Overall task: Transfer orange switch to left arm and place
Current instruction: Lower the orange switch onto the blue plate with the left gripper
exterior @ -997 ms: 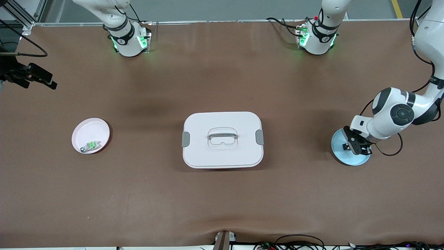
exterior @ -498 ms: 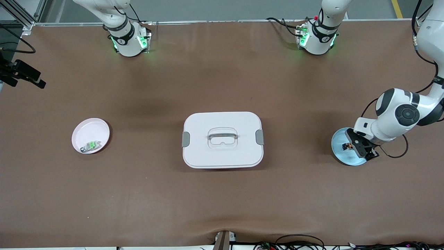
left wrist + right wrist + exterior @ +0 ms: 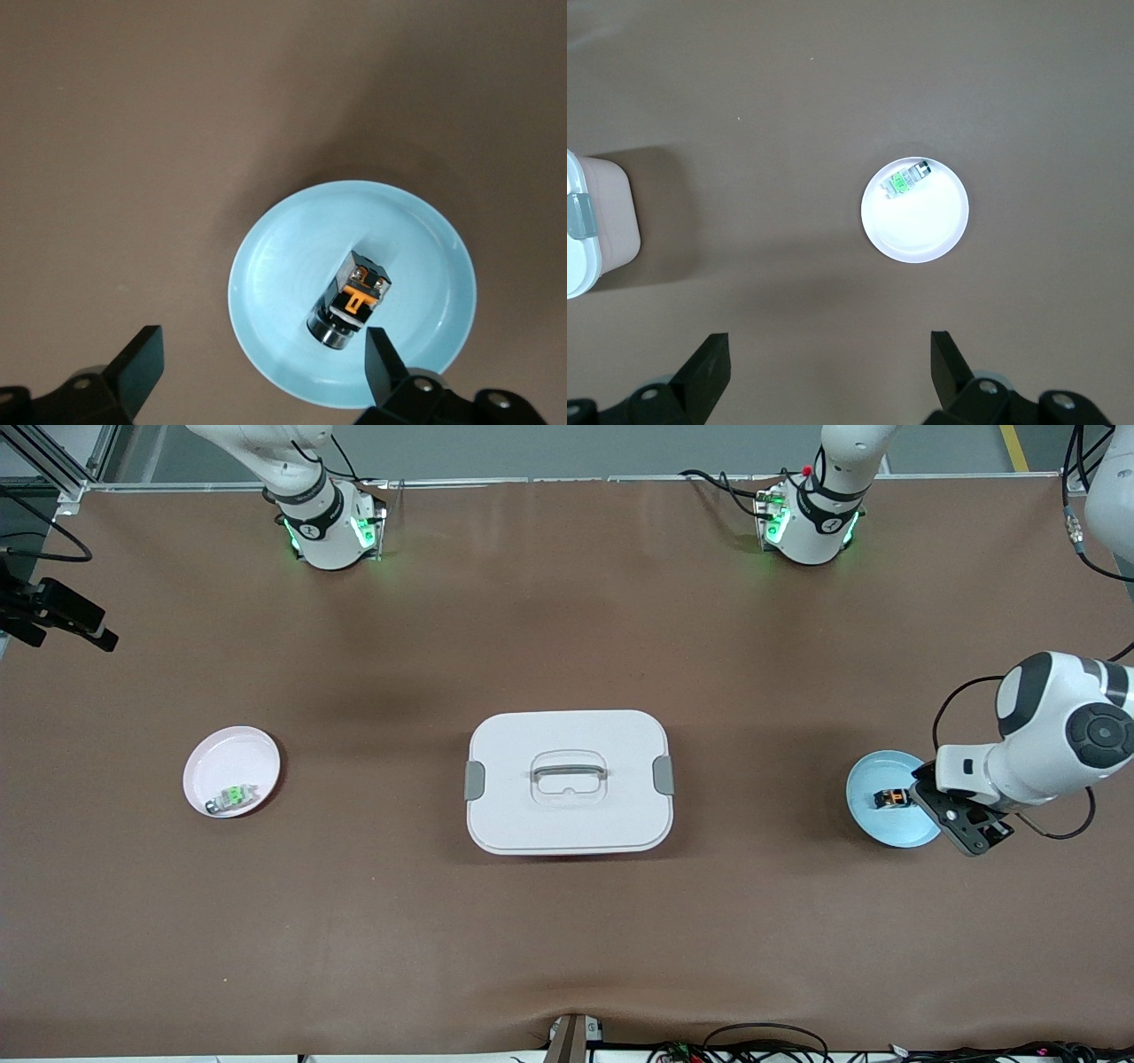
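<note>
Since the earlier frames, left end effector (image 3: 967, 828) has drawn off the pale blue round plate (image 3: 873, 819) toward the left arm's end of the brown table (image 3: 567, 939), uncovering the orange switch (image 3: 889, 798); right end effector (image 3: 66, 622) has pulled back toward the table edge at the right arm's end.

Front view: small black rocker switch with orange face lies loose in the blue plate. Large white rounded-rectangular plastic box (image 3: 568, 781) with grey side latches sits mid-table, between the blue plate and the pink round plate (image 3: 231, 771), which holds a clear-and-green small part (image 3: 232, 797).

Left wrist view: left end effector (image 3: 257, 363) spread wide, empty; switch (image 3: 351, 307) lies in the blue plate (image 3: 275, 292), near one fingertip.

Right wrist view: right end effector (image 3: 824, 363) spread, empty, high over table; pink plate (image 3: 921, 235), green part (image 3: 904, 181) and box corner (image 3: 598, 230) visible.

Judgement: release step done, switch placed in the blue plate. Next move calls for moving the open left fingers away from the plate, leaving the switch there.
</note>
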